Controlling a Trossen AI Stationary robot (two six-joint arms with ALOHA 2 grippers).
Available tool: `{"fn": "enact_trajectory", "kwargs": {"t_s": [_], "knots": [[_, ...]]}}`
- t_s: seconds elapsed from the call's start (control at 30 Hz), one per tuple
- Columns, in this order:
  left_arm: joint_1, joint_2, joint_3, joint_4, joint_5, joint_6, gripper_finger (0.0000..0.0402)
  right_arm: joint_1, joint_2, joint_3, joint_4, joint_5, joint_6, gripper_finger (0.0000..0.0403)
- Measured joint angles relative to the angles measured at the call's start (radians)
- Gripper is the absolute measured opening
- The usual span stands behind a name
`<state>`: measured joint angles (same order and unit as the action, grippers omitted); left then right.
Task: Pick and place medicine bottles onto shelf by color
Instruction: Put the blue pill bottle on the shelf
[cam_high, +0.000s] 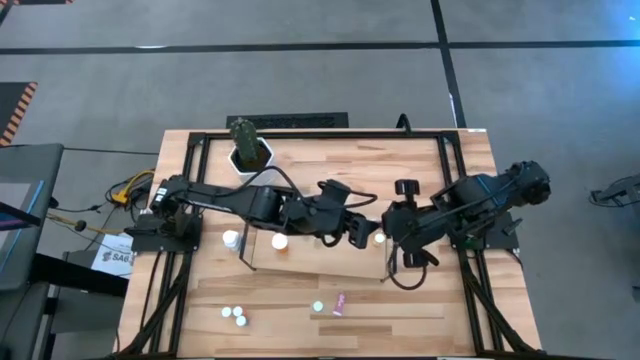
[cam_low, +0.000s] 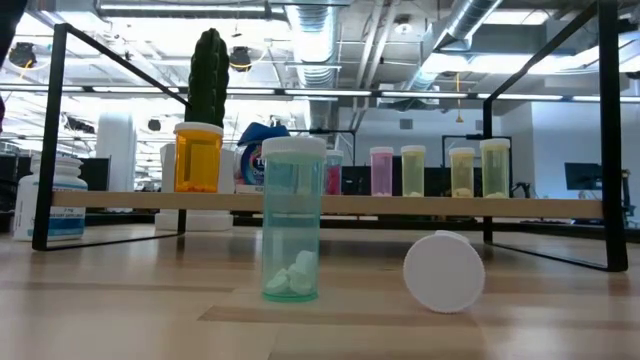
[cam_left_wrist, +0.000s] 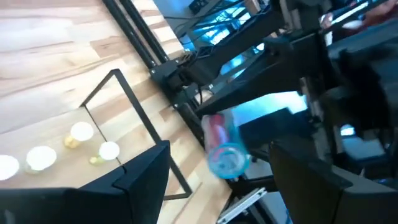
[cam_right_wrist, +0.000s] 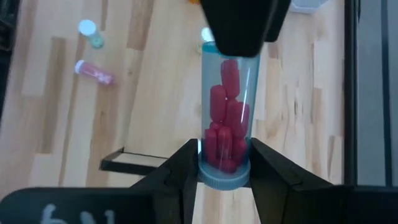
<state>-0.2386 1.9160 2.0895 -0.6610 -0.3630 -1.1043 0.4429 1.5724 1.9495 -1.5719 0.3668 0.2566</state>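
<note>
Roughly midway: a row of bottles (cam_low: 413, 170) already stands on the shelf (cam_low: 330, 203), several wait on the table (cam_high: 470, 310). Right gripper (cam_right_wrist: 224, 163) clamps a blue bottle of red pills (cam_right_wrist: 227, 127) over the shelf's right end. Left gripper (cam_high: 352, 228) hovers alongside, half open, empty.

left arm: reaches in from the table's left side toward centre | left gripper (cam_high: 352, 232): fingers parted, nothing between them | right arm: angled in from the right | right gripper (cam_right_wrist: 224, 163): fingers clamped on a held item
</note>
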Motion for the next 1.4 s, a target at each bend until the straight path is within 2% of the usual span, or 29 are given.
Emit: {"fn": "enact_trajectory", "kwargs": {"t_s": [0.27,0.5,0.83,1.07,1.4], "knots": [[-0.001,0.000,0.000,-0.001,-0.017,0.212,0.0256,0.001,-0.004,0.000,0.002,-0.001,-0.021,0.0136],[-0.015,0.000,0.000,0.008,-0.027,0.576,0.0256,0.002,-0.012,0.000,0.002,-0.017,-0.021,0.0137],[-0.044,-0.001,0.000,0.115,-0.027,1.024,0.0256,-0.016,-0.022,0.000,0.011,-0.055,-0.014,0.0138],[-0.036,-0.001,0.000,0.112,-0.023,1.100,0.0256,-0.035,-0.021,0.003,0.080,-0.126,-0.011,0.0135],[-0.027,0.001,0.000,0.068,-0.009,1.060,0.0256,-0.040,-0.021,0.047,0.116,-0.131,-0.011,0.0136]]}}
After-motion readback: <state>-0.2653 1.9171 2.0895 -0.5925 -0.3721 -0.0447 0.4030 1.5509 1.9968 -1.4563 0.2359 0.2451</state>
